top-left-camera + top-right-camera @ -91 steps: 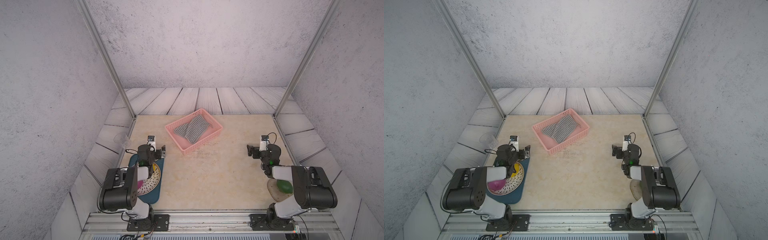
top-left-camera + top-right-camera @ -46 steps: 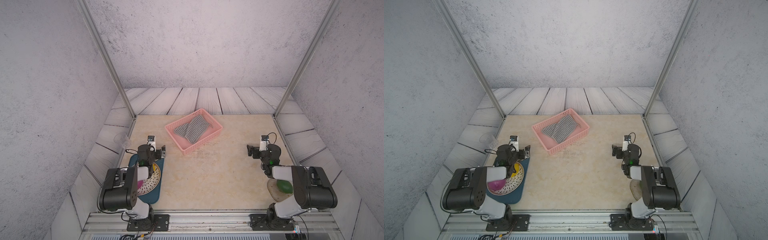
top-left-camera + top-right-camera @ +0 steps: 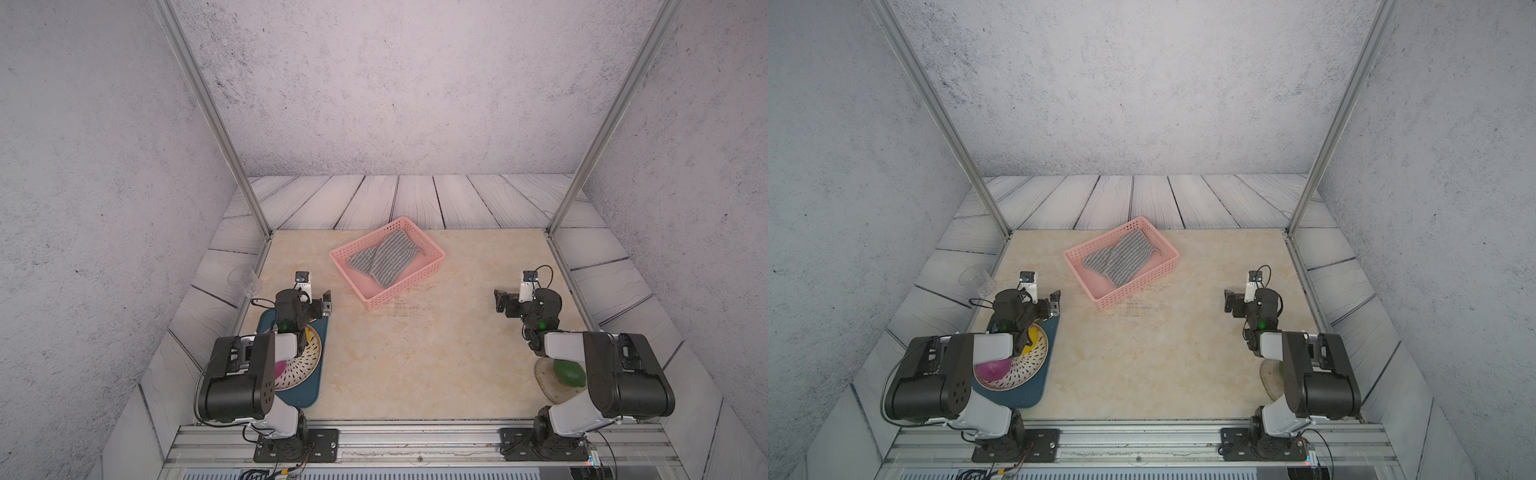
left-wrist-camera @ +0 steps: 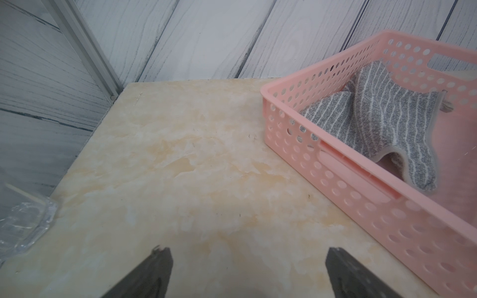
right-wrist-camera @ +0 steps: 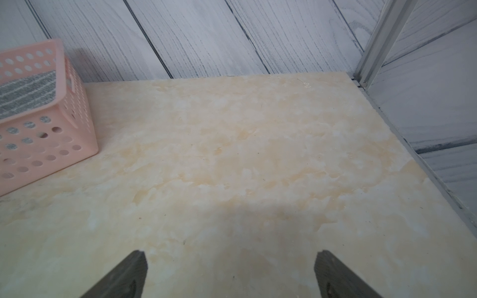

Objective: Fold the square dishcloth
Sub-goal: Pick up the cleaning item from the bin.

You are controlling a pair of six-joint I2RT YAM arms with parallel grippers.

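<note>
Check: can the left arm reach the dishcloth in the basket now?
Probably yes: the left gripper is open, nothing stands between it and the pink basket, and the square dishcloth lies uncovered inside, reachable from above.

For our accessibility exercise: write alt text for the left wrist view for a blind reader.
A crumpled grey striped dishcloth lies in a pink basket on a beige tabletop. The left gripper, jaws open and empty, is short of the basket.
</note>
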